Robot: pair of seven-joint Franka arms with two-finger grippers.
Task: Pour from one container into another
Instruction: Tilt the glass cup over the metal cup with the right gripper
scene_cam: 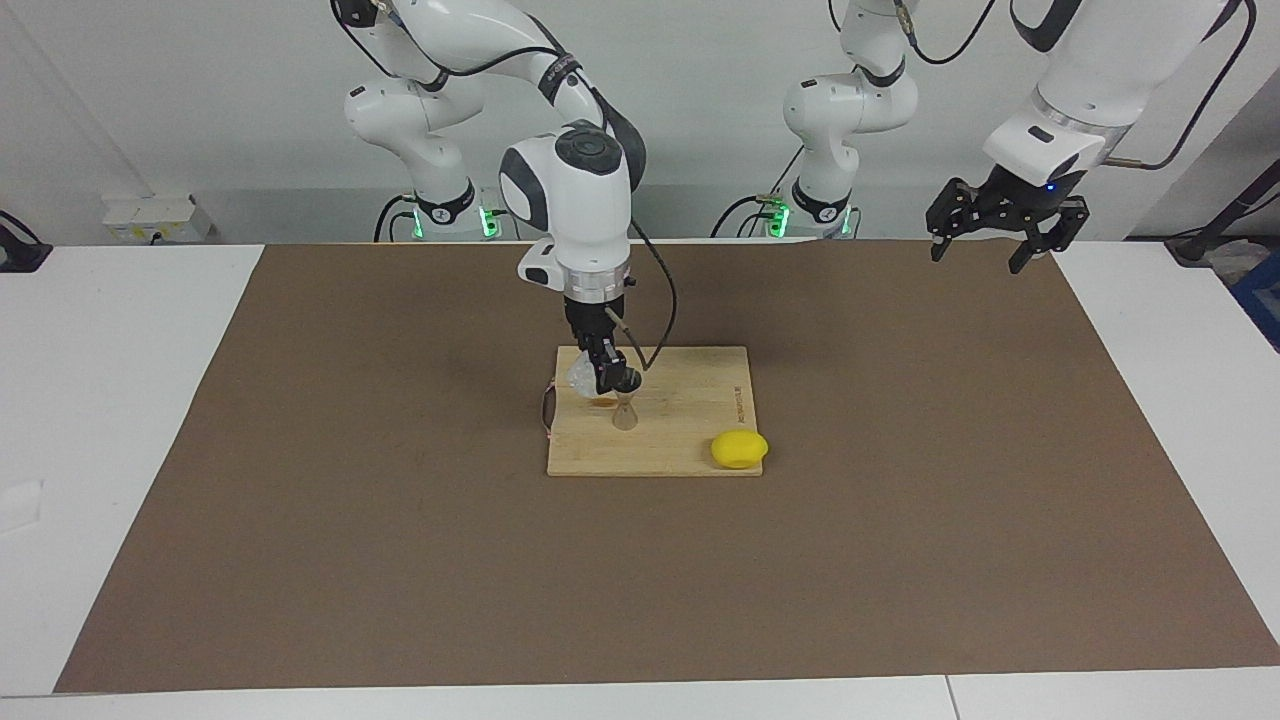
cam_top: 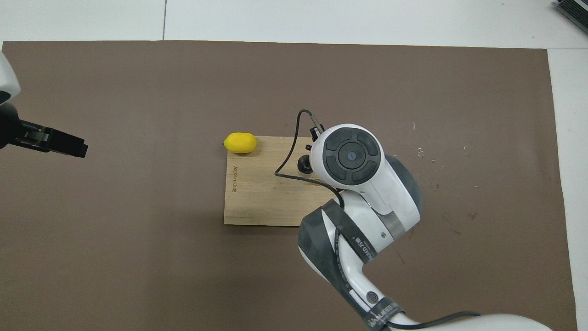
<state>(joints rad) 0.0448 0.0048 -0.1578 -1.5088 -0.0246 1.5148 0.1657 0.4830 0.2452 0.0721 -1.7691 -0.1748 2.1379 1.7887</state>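
My right gripper (scene_cam: 606, 378) hangs over the wooden cutting board (scene_cam: 690, 400) and is shut on the small clear cup (scene_cam: 579, 375). The cup is tipped on its side, level with the top of the metal hourglass jigger (scene_cam: 626, 408), which stands upright on the board just beside it. In the overhead view the right arm's wrist hides the cup, and only the jigger's dark round top (cam_top: 303, 163) shows at the wrist's edge. My left gripper (scene_cam: 985, 245) waits open and empty, raised over the mat's corner at the left arm's end; it also shows in the overhead view (cam_top: 73, 146).
A yellow lemon (scene_cam: 739, 449) lies at the board's corner farthest from the robots, toward the left arm's end; it also shows in the overhead view (cam_top: 240, 143). The board (cam_top: 262, 193) lies on a brown mat (scene_cam: 400, 520).
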